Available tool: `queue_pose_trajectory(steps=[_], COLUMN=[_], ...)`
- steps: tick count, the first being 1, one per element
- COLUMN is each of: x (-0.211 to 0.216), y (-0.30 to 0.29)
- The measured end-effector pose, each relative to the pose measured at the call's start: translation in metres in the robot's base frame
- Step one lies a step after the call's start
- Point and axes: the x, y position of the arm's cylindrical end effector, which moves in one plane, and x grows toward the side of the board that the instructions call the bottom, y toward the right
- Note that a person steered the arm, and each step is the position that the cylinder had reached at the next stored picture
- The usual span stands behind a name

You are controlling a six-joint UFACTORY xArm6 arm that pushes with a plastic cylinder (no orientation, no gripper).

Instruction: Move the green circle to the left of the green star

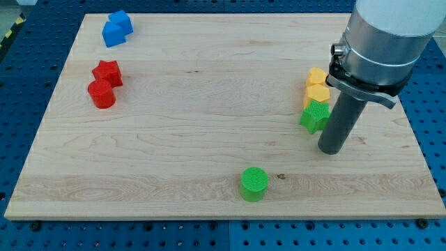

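My tip (pixel 332 149) rested on the wooden board (pixel 195 139) near the view's right side. It was only a plain dark rod under a grey cylinder body, so it had nothing to open or close, and it held nothing. The green star (pixel 315 116) was just beside the rod, on its left in the view, and I cannot tell if they touched.

The green circle (pixel 254 184) stood well apart from the tip, lower and more to the view's left, near the bottom edge of the board. It was a short round block with bright green colour and fine ridges on its top. It stood alone, with no other block near it.

Above the green star there were 2 yellow blocks (pixel 317 84), one behind the other, close together; their shapes were not clear. At the view's left there was a red star (pixel 107 72) with a red cylinder (pixel 102 94) just below it. 2 blue blocks (pixel 116 28) were touching each other near the top left corner.

The board was light wood with visible grain. It lay on a blue surface (pixel 28 77) with many small holes.
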Motion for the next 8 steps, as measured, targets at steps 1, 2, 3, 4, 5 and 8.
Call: queue_pose_trajectory(steps=[1,2,3,4,5,8], x=[0.002,0.017,0.023,0.025,0.025,0.047], y=[0.0,-0.009,-0.011,-0.011,-0.011,-0.019])
